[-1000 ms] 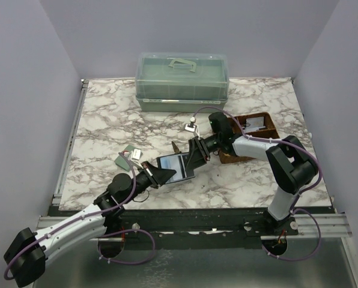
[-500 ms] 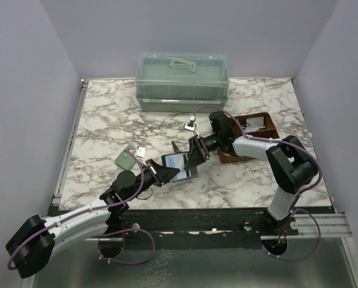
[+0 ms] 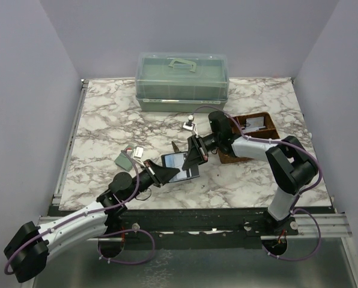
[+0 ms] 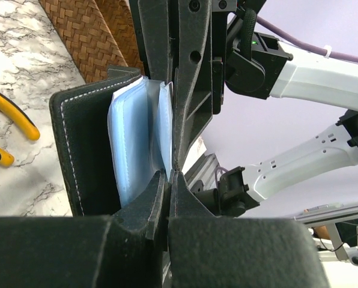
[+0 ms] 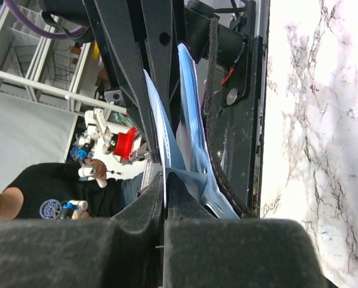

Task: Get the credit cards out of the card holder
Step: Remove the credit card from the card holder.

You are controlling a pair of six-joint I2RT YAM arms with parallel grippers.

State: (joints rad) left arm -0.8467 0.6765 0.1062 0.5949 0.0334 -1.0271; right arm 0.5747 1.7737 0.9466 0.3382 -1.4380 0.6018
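Observation:
The black card holder point(image 3: 174, 161) hangs open above the table between both arms, its blue-grey lining showing. My left gripper point(image 3: 166, 174) is shut on the thin near edge of it. In the left wrist view the jaws point(image 4: 170, 174) pinch that flap, with the black cover point(image 4: 83, 150) and blue pockets point(image 4: 131, 138) to their left. My right gripper point(image 3: 189, 161) is shut from the opposite side. Its jaws point(image 5: 167, 175) clamp a thin pale sheet point(image 5: 157, 114) at the pockets; card or sleeve, I cannot tell.
A sage-green wallet point(image 3: 124, 160) lies on the table. A brown woven tray point(image 3: 251, 135) stands under the right arm and a green lidded box point(image 3: 182, 81) at the back. A small metal item point(image 3: 191, 126) and a yellow-handled tool point(image 4: 11, 123) lie nearby.
My right gripper has closed on the sheet inside the holder. The left arm swung slightly and came back, still gripping the holder.

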